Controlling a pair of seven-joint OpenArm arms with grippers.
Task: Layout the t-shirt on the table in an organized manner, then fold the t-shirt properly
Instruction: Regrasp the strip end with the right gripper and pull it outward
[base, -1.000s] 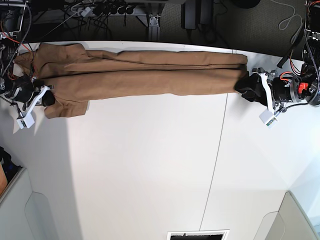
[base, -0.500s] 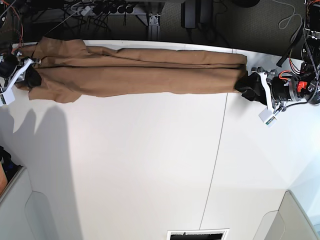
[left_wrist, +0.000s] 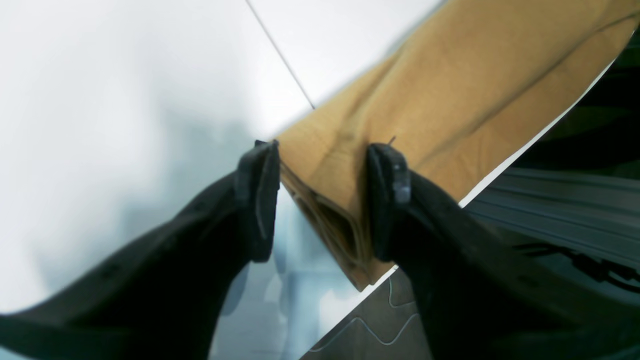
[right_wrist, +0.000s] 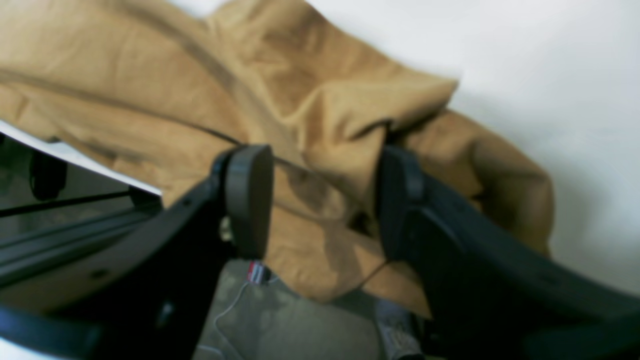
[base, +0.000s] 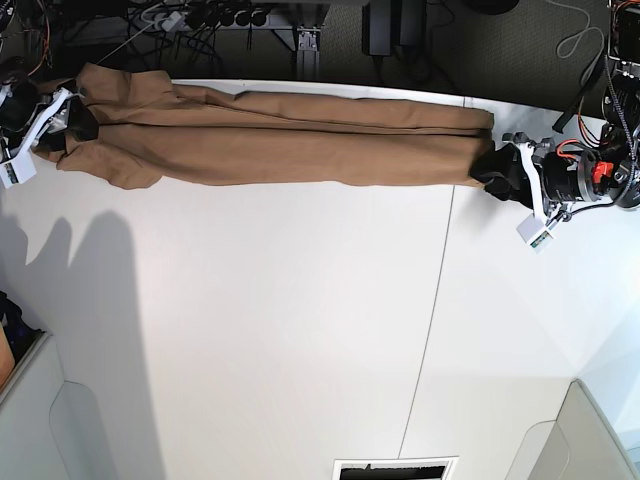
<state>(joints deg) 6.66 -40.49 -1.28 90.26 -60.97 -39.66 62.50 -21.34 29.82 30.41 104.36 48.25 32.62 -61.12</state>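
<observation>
Layout of t-shirt (base: 300, 140) in hand, by the look of things: stretched as a long narrow band along the 12 o'clock edge of table (base: 300, 330), from 10 o'clock across to 2 o'clock, gathered lengthwise rather than spread flat.

At 2 o'clock, left gripper (base: 488, 166): jaws parted, straddling the stacked hem end without pinching it. At 10 o'clock, right gripper (base: 76, 123): jaws released and wide over the rumpled sleeve end. Possibly a fold of cloth resting against one finger; too blurred in the wrist view to say.

To do this well:
- Lift clear of the cloth before travelling, to avoid dragging a snagged fold.
- Regrip single layers at the near long edge, not the whole bundle.
- Draw that edge toward 6 o'clock, both ends together, to open the body.
- Keep the far edge from slipping off the table at 12 o'clock.

Against a second ago: right gripper up from 9 o'clock to 10 o'clock, sleeve end carried outward with it, and clenched then, let go now. Left gripper and hem end unchanged.
</observation>
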